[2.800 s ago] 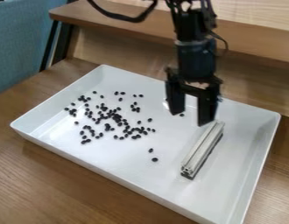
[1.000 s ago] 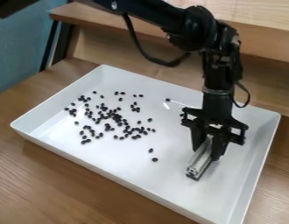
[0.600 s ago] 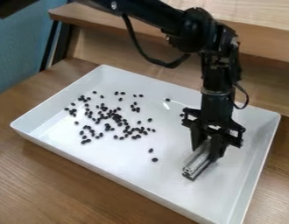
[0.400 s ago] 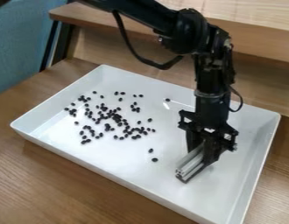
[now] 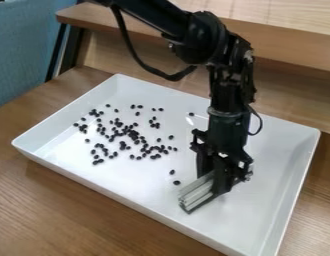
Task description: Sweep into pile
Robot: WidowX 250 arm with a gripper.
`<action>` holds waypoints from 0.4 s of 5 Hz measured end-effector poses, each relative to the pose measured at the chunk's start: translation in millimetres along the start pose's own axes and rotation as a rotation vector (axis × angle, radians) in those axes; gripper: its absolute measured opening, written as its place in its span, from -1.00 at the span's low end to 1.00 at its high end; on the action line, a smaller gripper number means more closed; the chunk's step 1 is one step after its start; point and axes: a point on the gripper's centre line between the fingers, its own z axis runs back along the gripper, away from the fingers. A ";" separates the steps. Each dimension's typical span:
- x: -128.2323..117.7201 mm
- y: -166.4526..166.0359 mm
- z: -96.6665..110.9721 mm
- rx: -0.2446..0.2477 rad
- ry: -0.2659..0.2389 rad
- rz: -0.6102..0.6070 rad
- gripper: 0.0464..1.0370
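Note:
My gripper (image 5: 213,182) hangs over the right half of the white tray (image 5: 274,150), shut on the silvery bar (image 5: 196,193). The bar's near end sticks out toward the lower left, low over the tray floor; its far part is hidden behind the fingers. Many small dark beans (image 5: 131,134) lie scattered across the left and middle of the tray. Two stray beans (image 5: 176,182) rest just left of the bar, apart from it. Another bean (image 5: 191,114) sits near the back, left of the gripper's wrist.
Raised tray walls surround the work, with the front rim (image 5: 121,198) nearest the camera. A wooden ledge (image 5: 288,47) runs behind the tray under the arm. A blue surface (image 5: 24,55) stands at the upper left.
The gripper first came down onto the bar and took hold of it. It has since moved left with the bar, whose angle has turned. The scattered beans look unmoved.

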 end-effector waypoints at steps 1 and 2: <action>-7.6 6.4 -1.8 0.047 0.021 -0.026 -0.30; -12.4 15.5 -1.4 0.108 0.032 -0.062 -0.30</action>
